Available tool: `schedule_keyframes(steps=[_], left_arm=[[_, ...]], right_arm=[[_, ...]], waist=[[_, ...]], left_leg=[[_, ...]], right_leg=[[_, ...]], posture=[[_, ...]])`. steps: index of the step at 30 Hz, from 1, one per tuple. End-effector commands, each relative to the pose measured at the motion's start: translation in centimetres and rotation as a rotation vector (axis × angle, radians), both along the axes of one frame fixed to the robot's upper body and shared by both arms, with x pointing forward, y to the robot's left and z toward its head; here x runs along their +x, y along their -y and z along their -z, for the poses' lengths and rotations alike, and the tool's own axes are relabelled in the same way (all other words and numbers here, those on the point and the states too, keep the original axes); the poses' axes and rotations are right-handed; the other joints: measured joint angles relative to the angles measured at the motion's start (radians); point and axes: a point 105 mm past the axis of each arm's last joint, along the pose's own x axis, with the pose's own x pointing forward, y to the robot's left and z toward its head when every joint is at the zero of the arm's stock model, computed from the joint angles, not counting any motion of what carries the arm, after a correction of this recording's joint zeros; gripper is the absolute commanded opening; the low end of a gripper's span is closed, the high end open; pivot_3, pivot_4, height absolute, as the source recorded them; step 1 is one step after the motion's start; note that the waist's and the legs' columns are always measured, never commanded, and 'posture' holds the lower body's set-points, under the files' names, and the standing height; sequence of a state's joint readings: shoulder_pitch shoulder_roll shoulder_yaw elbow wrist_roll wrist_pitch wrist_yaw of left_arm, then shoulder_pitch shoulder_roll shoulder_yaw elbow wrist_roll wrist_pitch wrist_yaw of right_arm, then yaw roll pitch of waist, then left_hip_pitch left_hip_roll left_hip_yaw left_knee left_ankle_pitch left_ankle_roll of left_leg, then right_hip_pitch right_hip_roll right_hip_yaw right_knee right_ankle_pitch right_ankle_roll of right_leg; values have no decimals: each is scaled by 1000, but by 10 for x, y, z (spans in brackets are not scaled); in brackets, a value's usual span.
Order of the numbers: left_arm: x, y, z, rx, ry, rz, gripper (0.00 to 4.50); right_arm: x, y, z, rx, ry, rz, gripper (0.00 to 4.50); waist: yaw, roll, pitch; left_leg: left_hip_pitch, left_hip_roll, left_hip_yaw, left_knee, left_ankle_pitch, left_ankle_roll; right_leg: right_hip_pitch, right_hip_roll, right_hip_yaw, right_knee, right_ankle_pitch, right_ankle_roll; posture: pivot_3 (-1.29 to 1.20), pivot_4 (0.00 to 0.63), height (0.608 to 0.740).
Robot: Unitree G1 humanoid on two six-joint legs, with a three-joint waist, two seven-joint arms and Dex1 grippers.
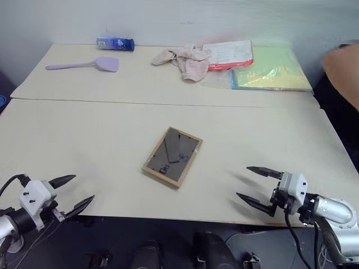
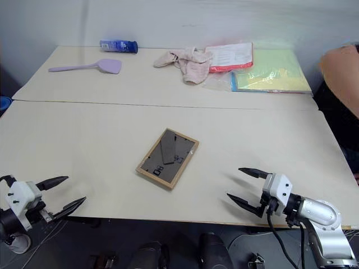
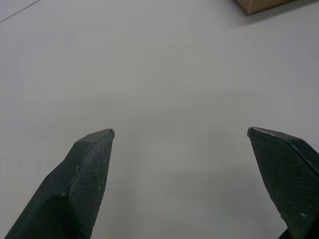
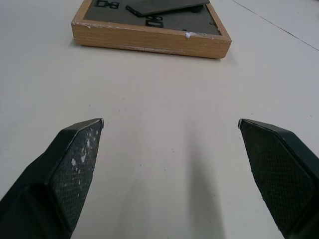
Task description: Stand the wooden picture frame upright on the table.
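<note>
One wooden picture frame (image 1: 172,156) laid flat, face down, dark back and stand flap shown, light-wood rim. Frame placed on pale tabletop (image 1: 84,140), just near side of seam. Left tool (image 1: 72,195) and right tool (image 1: 252,184) held spread wide, empty, apart from frame. Person's arm (image 1: 343,66) cut off beyond frame, at tabletop's right edge.

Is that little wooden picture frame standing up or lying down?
Lying down. The wooden picture frame rests flat on the table, its dark back and stand flap facing up, picture side hidden underneath.
</note>
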State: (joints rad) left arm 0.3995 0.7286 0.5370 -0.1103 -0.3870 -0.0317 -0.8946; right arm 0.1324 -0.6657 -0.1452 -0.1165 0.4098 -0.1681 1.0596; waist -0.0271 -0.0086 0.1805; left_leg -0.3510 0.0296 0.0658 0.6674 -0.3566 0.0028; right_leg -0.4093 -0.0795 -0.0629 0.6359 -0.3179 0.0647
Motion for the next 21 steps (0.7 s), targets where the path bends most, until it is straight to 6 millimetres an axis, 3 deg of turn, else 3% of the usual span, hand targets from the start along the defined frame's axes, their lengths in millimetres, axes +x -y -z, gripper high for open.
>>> schedule_keyframes(steps=[1,4,8,12,15,17,21], left_arm=[[4,7,-10,-15,33,15,4500],[14,24,-15,-64,9,62,4500],[52,51,-26,-30,64,101,3619],[92,81,-30,-23,95,131,2326],[110,97,-31,-62,102,130,1374],[119,112,-21,-24,90,163,768],[132,131,-6,-4,74,182,768]], right_arm=[[0,-9,-7,17,21,-23,4468],[1,-21,-3,18,-15,-61,4468],[7,-43,4,-4,-53,-111,3172],[30,-59,9,-32,-19,-81,1749],[40,-70,11,-35,-5,-88,662],[48,-81,14,-40,-16,-92,18],[66,-99,16,-44,-2,-65,18]], waist=[[0,0,0],[1,0,0],[6,0,0],[5,-1,-1],[-4,-1,-1],[-3,-1,-1],[0,-1,-1]], left_leg=[[0,0,0,0,0,0],[0,0,0,0,0,0],[0,-1,0,1,2,-2],[0,-1,0,1,3,-4],[-1,-1,1,3,4,-4],[-2,-1,2,4,4,-4],[-3,0,2,9,4,-4]], right_leg=[[0,0,0,0,0,0],[0,0,0,0,0,0],[0,0,0,2,0,0],[0,0,-1,2,0,1],[-1,1,0,7,1,1],[-1,2,-1,7,1,2],[-2,2,-1,9,1,2]], posture=[[0,150,740],[0,150,740],[0,150,740],[0,150,740],[0,150,740],[0,150,740],[0,150,740]])
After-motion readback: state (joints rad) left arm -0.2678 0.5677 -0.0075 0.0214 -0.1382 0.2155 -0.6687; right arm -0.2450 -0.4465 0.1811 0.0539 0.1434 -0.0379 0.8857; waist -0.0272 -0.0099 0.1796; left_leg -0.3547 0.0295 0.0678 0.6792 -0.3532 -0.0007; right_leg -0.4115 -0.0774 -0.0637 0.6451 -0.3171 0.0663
